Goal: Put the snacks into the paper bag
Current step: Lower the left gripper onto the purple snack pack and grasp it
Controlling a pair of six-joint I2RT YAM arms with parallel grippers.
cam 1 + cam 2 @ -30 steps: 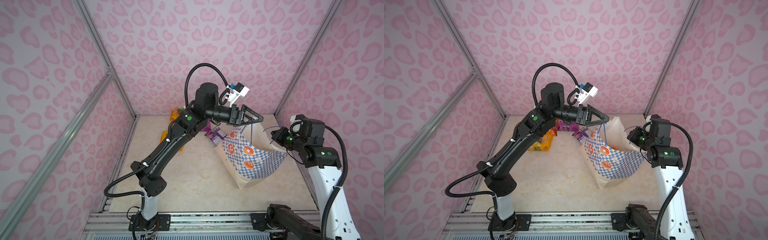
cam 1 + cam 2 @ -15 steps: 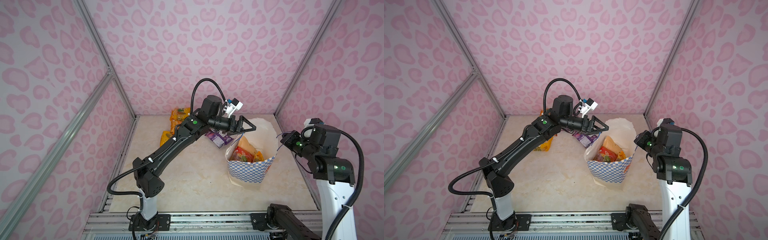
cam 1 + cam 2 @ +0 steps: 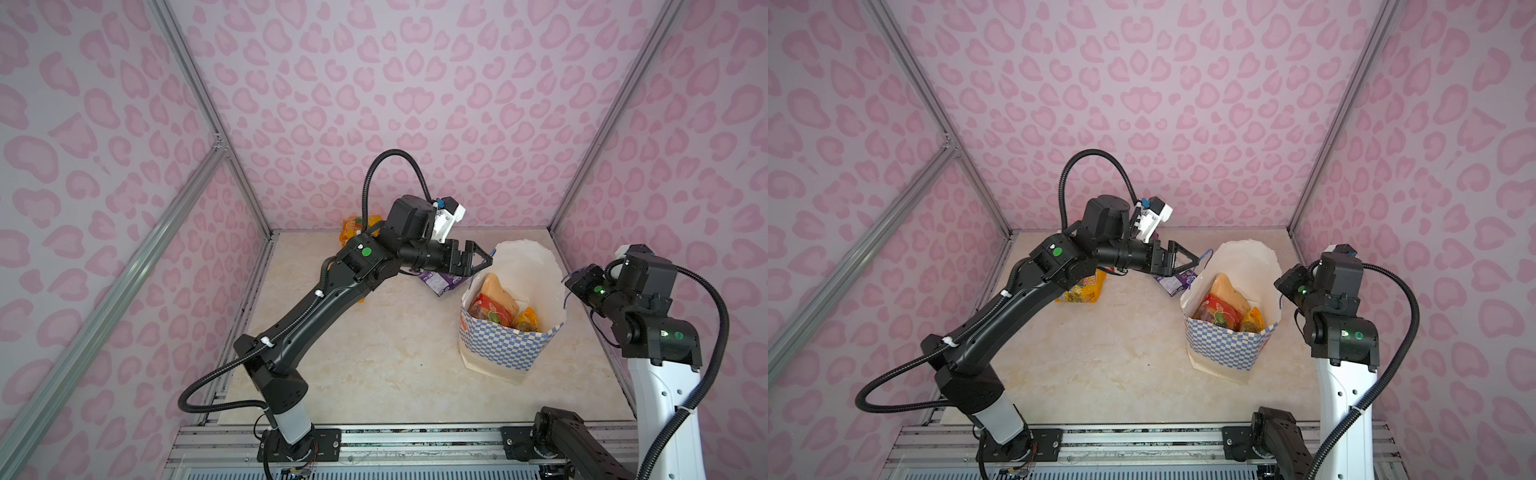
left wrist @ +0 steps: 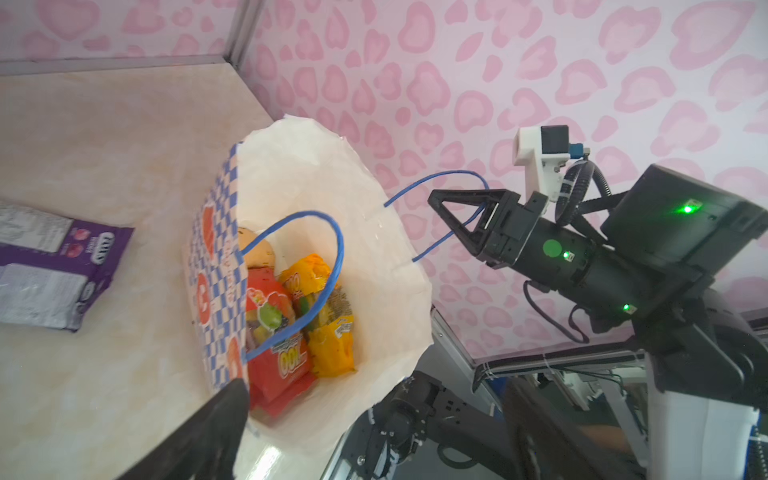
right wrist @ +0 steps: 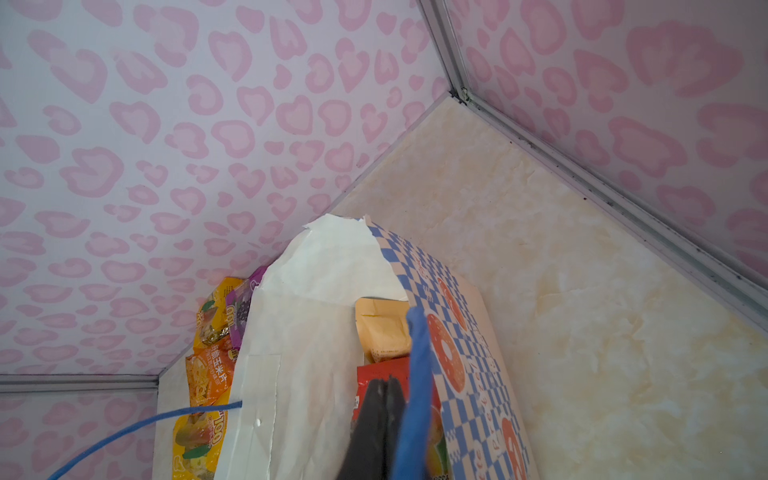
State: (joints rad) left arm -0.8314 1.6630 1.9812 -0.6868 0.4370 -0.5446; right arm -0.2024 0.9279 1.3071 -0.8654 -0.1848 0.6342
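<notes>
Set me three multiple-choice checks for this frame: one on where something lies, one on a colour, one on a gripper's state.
1. The purple packet nearest the paper bag lies:
A inside the bag
B on the table just outside the bag
C in a gripper

2. The pouch standing tallest in the bag is:
A tan-orange
B green
C purple

3. The right gripper is:
A open above the bag
B shut on a red packet
C shut on the bag's blue cord handle

Answers:
1 B: both top views show it flat on the table beside the bag's wall.
2 A: its plain tan-orange face rises above the other packets in the bag.
3 C: the left wrist view shows it closed with the cord loop caught in it.
</notes>
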